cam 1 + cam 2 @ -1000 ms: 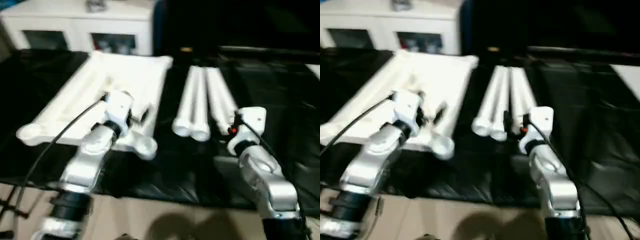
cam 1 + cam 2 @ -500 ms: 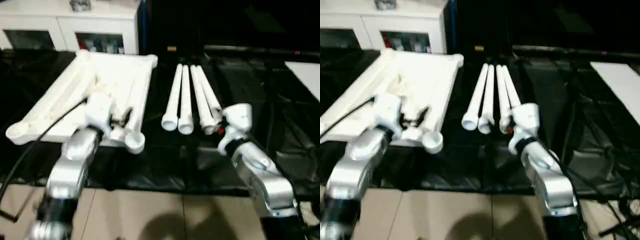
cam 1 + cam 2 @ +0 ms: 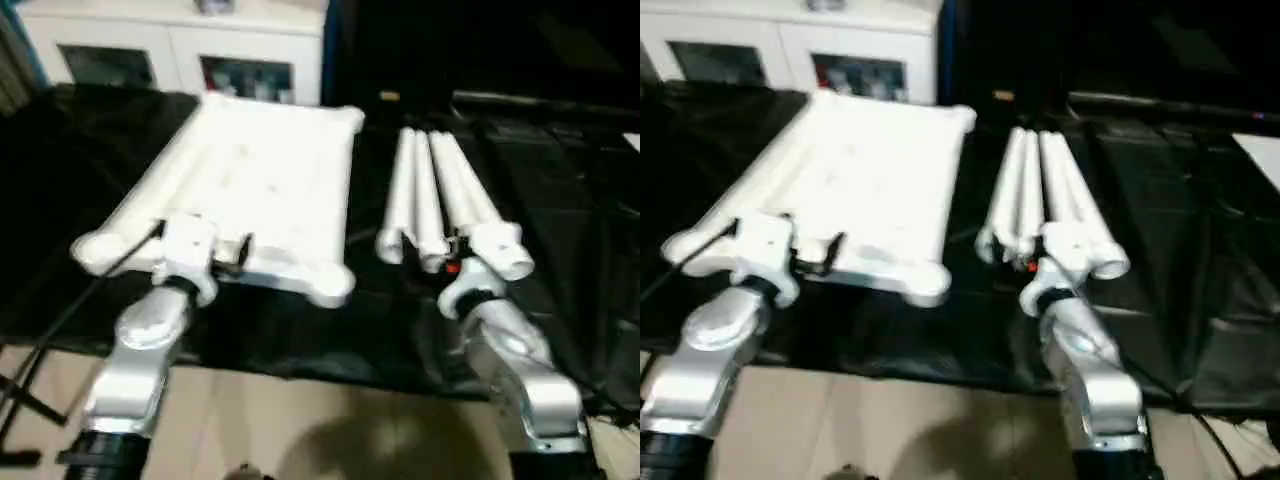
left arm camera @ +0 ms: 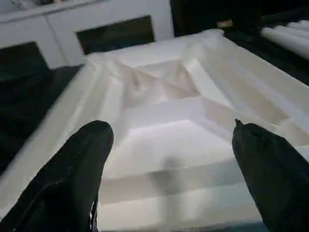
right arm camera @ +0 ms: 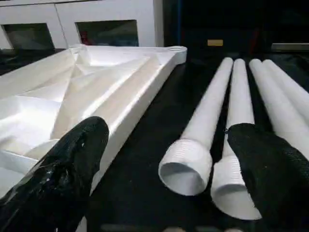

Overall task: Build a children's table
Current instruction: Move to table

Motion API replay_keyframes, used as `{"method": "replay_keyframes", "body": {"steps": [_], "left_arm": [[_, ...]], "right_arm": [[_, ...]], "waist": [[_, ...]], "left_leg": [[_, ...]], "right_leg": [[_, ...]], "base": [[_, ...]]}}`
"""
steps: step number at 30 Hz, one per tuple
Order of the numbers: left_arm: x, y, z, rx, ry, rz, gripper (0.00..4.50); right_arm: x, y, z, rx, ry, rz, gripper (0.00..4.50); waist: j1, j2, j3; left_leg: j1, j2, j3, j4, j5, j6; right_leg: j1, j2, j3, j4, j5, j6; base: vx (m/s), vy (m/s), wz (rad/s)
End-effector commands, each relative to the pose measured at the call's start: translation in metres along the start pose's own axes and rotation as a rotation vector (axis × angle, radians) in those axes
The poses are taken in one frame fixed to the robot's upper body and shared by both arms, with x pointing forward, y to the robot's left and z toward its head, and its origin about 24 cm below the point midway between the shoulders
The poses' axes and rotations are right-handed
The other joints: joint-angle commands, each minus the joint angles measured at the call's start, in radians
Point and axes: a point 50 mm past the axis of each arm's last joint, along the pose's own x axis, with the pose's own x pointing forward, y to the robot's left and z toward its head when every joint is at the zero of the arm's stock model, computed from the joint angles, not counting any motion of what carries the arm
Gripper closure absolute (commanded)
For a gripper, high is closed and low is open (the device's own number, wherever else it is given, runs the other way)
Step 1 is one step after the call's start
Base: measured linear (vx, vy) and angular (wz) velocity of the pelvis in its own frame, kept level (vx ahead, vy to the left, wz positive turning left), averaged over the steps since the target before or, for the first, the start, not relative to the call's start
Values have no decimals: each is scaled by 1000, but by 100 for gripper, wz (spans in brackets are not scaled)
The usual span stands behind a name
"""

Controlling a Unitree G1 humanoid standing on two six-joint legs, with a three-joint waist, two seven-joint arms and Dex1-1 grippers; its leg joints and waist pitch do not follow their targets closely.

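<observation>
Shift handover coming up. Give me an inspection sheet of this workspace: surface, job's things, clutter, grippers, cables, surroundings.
Surface: black sheet over the work area, wrinkled; light floor at its near edge.
Job's things: white tabletop lying ribbed side up, round corner sockets showing; four white tube legs side by side to its right, none fitted yet.
Clutter: nothing seen.
Grippers: left gripper fingers wide apart at the tabletop's near edge, holding nothing; right gripper open at the legs' near ends, holding nothing.
Cables: a black cable runs along the left arm.
Surroundings: white cabinet with glass doors behind.

Left pincer (image 4: 166, 169) spread wide over ribbed tabletop (image 4: 164, 111).
</observation>
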Motion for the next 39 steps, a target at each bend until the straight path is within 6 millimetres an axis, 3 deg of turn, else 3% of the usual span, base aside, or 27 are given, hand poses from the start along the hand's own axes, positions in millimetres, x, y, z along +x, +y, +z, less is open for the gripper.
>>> {"method": "replay_keyframes", "body": {"steps": [1, 2, 3, 5, 6, 7, 8, 9, 11, 12, 13, 15, 17, 18, 19, 21, 24, 27, 29, 30, 32, 33, 34, 35, 36, 38, 39], "left_arm": [[2, -8, 6, 4, -15, -20, 5], [2, -8, 6, 5, -16, -20, 5], [2, -8, 6, 6, -17, -20, 5], [2, -8, 8, 6, -26, -20, 5], [2, -8, 9, 12, -37, -15, 5], [1, -7, 11, 38, -48, -3, 5], [1, -7, 14, 57, -60, 6, 5], [1, -7, 14, 59, -62, 7, 5], [0, -8, 17, 46, -81, 17, 5], [1, -8, 18, 18, -80, 36, 5], [1, -8, 19, -2, -79, 49, 5], [2, -10, 20, -24, -66, 39, 5], [2, -10, 21, -39, -72, 41, 5], [3, -12, 22, -62, -78, 30, 5], [2, -14, 23, -54, -89, 19, 5], [2, -18, 24, -54, -95, 2, 5], [1, -22, 25, -73, -98, -14, 5], [0, -26, 25, -74, -95, -29, 5], [0, -27, 25, -74, -93, -32, 5], [0, -27, 25, -73, -93, -32, 5], [-1, -28, 23, -69, -87, -36, 5], [-2, -28, 23, -69, -85, -38, 5], [-2, -28, 23, -67, -84, -41, 5], [-2, -29, 23, -64, -83, -43, 5], [-2, -29, 23, -63, -83, -46, 5], [-2, -30, 22, -61, -83, -51, 5], [-2, -31, 22, -61, -81, -53, 5]], "right_arm": [[-3, -10, -1, -20, 6, -48, 0], [-3, -10, -1, -15, 4, -44, 0], [-3, -8, 0, -2, -4, -40, 0], [-3, -8, 0, -10, -7, -63, 0], [-3, -8, 1, -9, -21, -71, 0], [-3, -9, 2, -17, -28, -89, 0], [-2, -9, 4, -5, -35, -77, 0], [-2, -9, 4, -4, -34, -73, 0], [-3, -9, 4, 0, -36, -60, 0], [-3, -10, 5, -7, -37, -53, 0], [-4, -10, 6, -12, -37, -49, 0], [-5, -11, 6, -18, -25, -36, 0], [-5, -11, 6, -20, -23, -28, 0], [-6, -11, 5, -13, -19, -15, 0], [-6, -11, 5, -21, -19, -10, 0], [-6, -11, 4, -12, -12, -6, 0], [-7, -12, 4, -3, -12, -5, 0], [-7, -12, 5, -8, -7, -4, 0], [-6, -12, 4, -6, -5, -3, 0], [-6, -12, 5, -8, -6, 0, 0], [-5, -10, 5, -13, -7, 8, 0], [-6, -11, 5, -13, -6, 9, 0], [-6, -11, 5, -16, -5, 10, 0], [-6, -11, 5, -17, -5, 10, 0], [-6, -11, 5, -18, -4, 12, 0], [-6, -11, 5, -21, -2, 15, 0], [-6, -11, 5, -23, -1, 16, 0]], "waist": [[13, -26, -52], [46, -32, -58], [16, -34, -69], [25, -23, -54], [22, -4, -57], [-4, 36, -57], [-50, 61, -66], [-45, 71, -63], [-32, 73, -63], [-33, 78, -60], [-35, 72, -65], [-28, 55, -62], [-16, 30, -60], [3, -1, -50], [17, -6, -53], [8, 4, -46], [-21, 13, -28], [-48, 30, -14], [-55, 46, -15], [-54, 43, -14], [-55, 11, -1], [-33, -17, -14], [-10, -23, -28], [1, -13, -27], [7, -8, -31], [-10, 33, -37], [-60, 62, -58]], "left_leg": [[29, 74, -21, -58, -337, 112], [14, 67, -54, 73, -332, 63], [-109, 58, -171, 181, -169, -18], [-100, 53, -184, 138, -157, -87], [-59, 42, -160, 40, -103, -38], [-14, 37, -141, -65, -75, 84], [42, 93, -170, -88, -49, 114], [26, 102, -181, -97, -49, 70], [35, 165, -215, -107, -50, -145], [40, 203, -236, -128, -79, -193], [40, 229, -250, -141, -121, -150], [29, 195, -224, -137, -182, -53], [-12, 93, -160, -101, -313, -85], [-32, 66, -132, -69, -322, -97], [-21, 81, -128, -51, -250, -77], [-28, 100, -128, -90, -269, -83], [20, 101, -146, -100, -700, -168], [61, 94, -145, -103, -866, -167], [27, 121, -146, -201, -974, -171], [44, 128, -150, -222, -972, -149], [74, 88, -109, -139, -867, -156], [60, 51, -79, -13, -535, -80], [-37, 57, -96, 60, -205, 3], [-59, 63, -107, 60, -155, 8], [-50, 67, -106, 15, -122, 9], [14, 90, -108, -85, -139, 8], [137, 154, -188, -121, -244, 48]], "right_leg": [[-3, -150, 115, -165, -217, 46], [16, -283, 220, -230, -340, 3], [104, -330, 221, -199, -381, -16], [86, -244, 172, -200, -326, -158], [69, -143, 108, -188, -295, -215], [29, 6, 36, -126, -284, -161], [-15, 73, 22, -25, -126, -103], [-4, 65, 24, -11, -55, -87], [-1, 44, 45, -33, 59, -60], [-5, 35, 56, -17, -2, -17], [7, 28, 55, -1, -61, 29], [22, 9, 70, -17, -50, 55], [55, -53, 112, -103, 8, -10], [67, -113, 129, -159, -236, -26], [61, -127, 133, -176, -436, -28], [53, -77, 108, -162, -463, -42], [36, -54, 82, -180, -683, 2], [58, -18, 23, -201, -725, 29], [140, 20, 7, -69, -422, 17], [136, 24, 14, -40, -256, 19], [85, -35, 51, -183, -563, -4], [104, -124, 107, -266, -923, 11], [185, -182, 161, -270, -966, -3], [199, -183, 159, -259, -911, -16], [188, -122, 124, -239, -757, -61], [155, -8, 46, -191, -471, -103], [71, 49, 18, -80, -264, -98]], "base": [[-20, 184, 7], [-20, 184, 7], [1, 240, -14], [-30, 269, -31], [-64, 289, -4], [-66, 269, 20], [-66, 269, 20], [-65, 263, 17], [-56, 232, 6], [-67, 161, 4], [-90, 119, -2], [-94, 96, -2], [-109, 28, -9], [-116, -17, -15], [-102, -32, -13], [-90, -26, -13], [-37, -2, -10], [0, 0, 0], [0, 0, 0], [0, 0, 0], [55, -46, -6], [102, -42, -11], [146, -12, -19], [146, -12, -19], [144, -10, -4], [149, 26, 11], [204, 44, 6]]}}
